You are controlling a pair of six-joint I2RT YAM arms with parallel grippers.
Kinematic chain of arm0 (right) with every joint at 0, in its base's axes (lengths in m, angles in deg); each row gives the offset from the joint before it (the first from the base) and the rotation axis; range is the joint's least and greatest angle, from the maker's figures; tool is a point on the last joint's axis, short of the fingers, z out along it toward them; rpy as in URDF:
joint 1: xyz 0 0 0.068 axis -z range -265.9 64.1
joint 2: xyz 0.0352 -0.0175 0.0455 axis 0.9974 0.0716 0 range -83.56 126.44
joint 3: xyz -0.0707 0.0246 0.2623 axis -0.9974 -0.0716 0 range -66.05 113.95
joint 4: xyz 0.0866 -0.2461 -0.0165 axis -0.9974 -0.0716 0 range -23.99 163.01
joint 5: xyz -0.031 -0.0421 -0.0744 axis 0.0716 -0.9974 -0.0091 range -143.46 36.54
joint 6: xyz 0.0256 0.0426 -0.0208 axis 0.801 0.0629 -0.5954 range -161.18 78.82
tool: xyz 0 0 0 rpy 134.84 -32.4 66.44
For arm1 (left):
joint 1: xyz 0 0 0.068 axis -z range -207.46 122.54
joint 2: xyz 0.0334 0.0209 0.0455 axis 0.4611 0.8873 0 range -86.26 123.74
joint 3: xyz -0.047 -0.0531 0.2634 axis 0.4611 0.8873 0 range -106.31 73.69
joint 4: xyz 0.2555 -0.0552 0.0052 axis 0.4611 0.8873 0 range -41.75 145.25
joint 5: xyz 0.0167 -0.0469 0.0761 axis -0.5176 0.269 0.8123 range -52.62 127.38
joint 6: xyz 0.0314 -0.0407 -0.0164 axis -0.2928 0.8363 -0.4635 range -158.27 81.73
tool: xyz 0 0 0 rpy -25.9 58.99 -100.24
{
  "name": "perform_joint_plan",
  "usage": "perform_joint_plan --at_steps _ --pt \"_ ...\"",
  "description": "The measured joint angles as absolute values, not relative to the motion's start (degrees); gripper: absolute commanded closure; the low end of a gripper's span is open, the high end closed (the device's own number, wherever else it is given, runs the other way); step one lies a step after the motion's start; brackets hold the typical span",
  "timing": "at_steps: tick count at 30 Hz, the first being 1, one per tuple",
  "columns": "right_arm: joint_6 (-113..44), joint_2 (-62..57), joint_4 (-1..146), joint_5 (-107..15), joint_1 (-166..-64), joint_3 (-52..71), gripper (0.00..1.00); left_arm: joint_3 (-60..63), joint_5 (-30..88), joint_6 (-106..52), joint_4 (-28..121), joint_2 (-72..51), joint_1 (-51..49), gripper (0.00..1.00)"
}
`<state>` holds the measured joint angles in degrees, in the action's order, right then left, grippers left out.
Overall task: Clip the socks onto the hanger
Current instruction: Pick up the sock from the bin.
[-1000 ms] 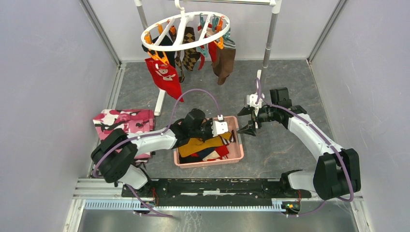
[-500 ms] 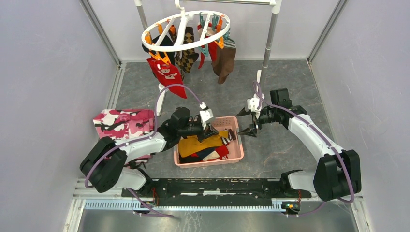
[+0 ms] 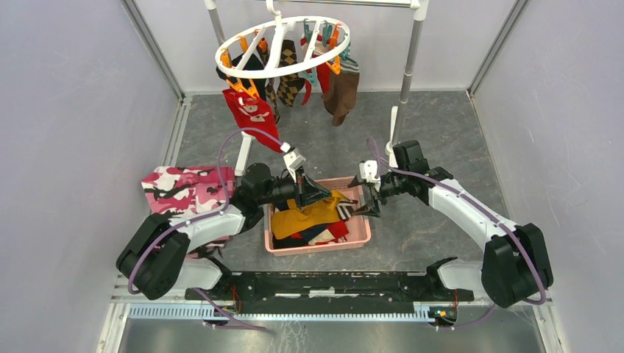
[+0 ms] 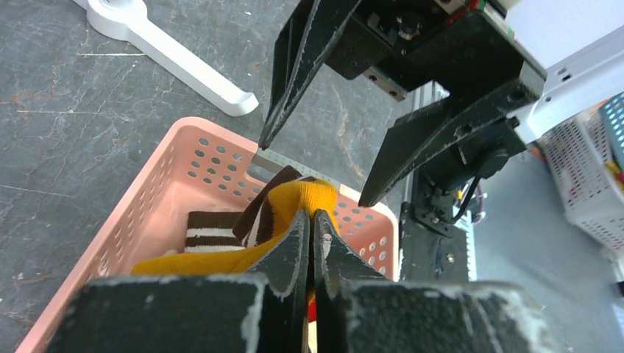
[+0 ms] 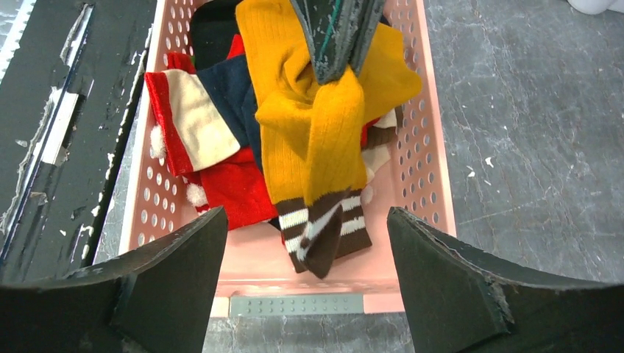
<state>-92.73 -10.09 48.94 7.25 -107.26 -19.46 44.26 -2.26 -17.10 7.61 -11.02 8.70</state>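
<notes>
My left gripper point(image 3: 318, 193) is shut on a mustard yellow sock point(image 3: 313, 213) with a brown-and-white striped cuff point(image 5: 324, 229) and holds it draped above the pink basket point(image 3: 362, 234). The same sock shows folded over the closed fingertips in the left wrist view point(image 4: 305, 202). My right gripper point(image 3: 366, 196) is open and empty at the basket's right end, its jaws spread wide facing the sock point(image 5: 313, 132). More socks, red point(image 5: 232, 187), navy and cream, lie in the basket. The white round hanger point(image 3: 283, 44) hangs at the back with several socks clipped on.
A pink, white and black camouflage cloth point(image 3: 188, 187) lies at the left. The metal rack's white foot point(image 4: 158, 44) and pole point(image 3: 410, 59) stand behind the basket. Grey walls close in both sides.
My left gripper has lifted the mustard sock partly out of the basket. My right gripper has moved a little toward the front at the basket's right end, still open.
</notes>
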Motion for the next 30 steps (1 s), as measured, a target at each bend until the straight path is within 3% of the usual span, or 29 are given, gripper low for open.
perform_joint_plan --at_steps 8,10,14,19,23,30 --pt "-89.65 -8.78 51.91 3.27 -111.87 -19.48 0.33 46.14 -1.95 -9.95 2.61 -11.98 7.44 0.98" --pt "-88.71 -8.49 52.39 1.83 -112.14 -19.48 0.43 46.49 -1.91 -8.86 1.77 -12.79 7.11 0.98" --pt "-86.78 -8.47 53.35 -0.14 -112.09 -19.48 0.77 47.28 -1.91 -7.86 0.9 -14.69 6.6 0.98" --pt "-85.54 -8.45 53.86 0.37 -112.09 -19.33 1.0 48.19 -1.91 -7.13 -0.24 -15.89 6.34 0.98" --pt "-86.21 -8.36 51.87 1.44 -112.09 -18.15 1.0 49.35 -1.86 -6.78 -0.48 -16.16 5.69 0.95" --pt "-90.3 -5.61 43.36 2.64 -112.09 -10.57 1.0 51.91 0.04 -7.97 2.56 -19.5 3.09 0.65"
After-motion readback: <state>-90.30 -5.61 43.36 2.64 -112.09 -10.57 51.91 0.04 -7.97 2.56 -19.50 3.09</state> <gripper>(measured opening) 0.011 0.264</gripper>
